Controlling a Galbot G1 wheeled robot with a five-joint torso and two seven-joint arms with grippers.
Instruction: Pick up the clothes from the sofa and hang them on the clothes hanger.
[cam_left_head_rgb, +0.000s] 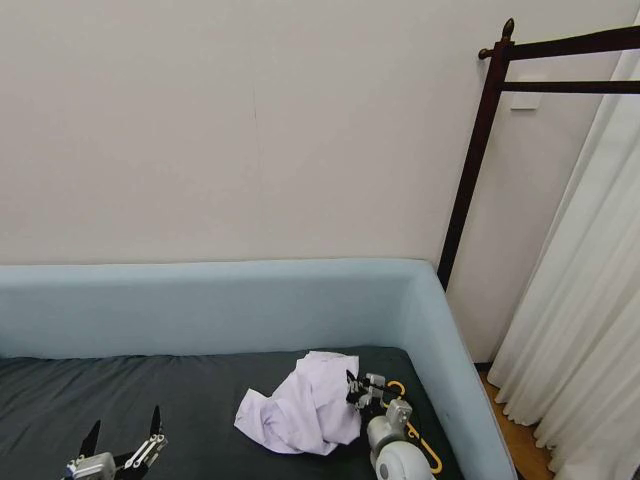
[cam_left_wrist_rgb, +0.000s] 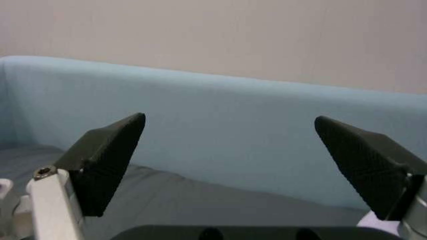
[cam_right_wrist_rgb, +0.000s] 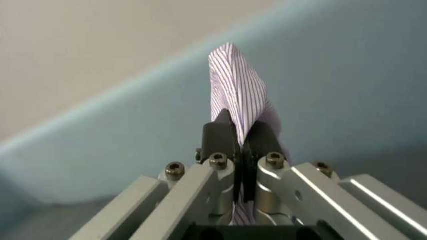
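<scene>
The right gripper (cam_right_wrist_rgb: 241, 142) has its black fingers (cam_right_wrist_rgb: 220, 136) clamped together on a fold of the purple-striped shirt (cam_right_wrist_rgb: 237, 85); the cloth stands up past the fingertips, and where it runs down between the metal links its lower part is hidden. From the head camera the right gripper (cam_left_head_rgb: 355, 388) sits at the edge of the shirt (cam_left_head_rgb: 300, 408), which hangs crumpled over the dark seat of the sofa (cam_left_head_rgb: 200, 305) and spreads from those fingers toward the other arm. Just behind the fingers lies a yellow hanger (cam_left_head_rgb: 430, 458), much of it covered by the wrist.

The left gripper (cam_left_head_rgb: 125, 432) hovers over the seat, well apart from the shirt, its fingers (cam_left_wrist_rgb: 107, 155) spread wide with nothing between them; its arm is cut off at the picture's edge. A pale scrap (cam_left_wrist_rgb: 373, 220) beside one finger is too small to identify.

Far above and beyond the right fingers, past the sofa's end, stands the dark wooden clothes rack (cam_left_head_rgb: 478, 140); its foot is hidden behind the sofa and its rails are cut off beside a white curtain (cam_left_head_rgb: 590, 300).
</scene>
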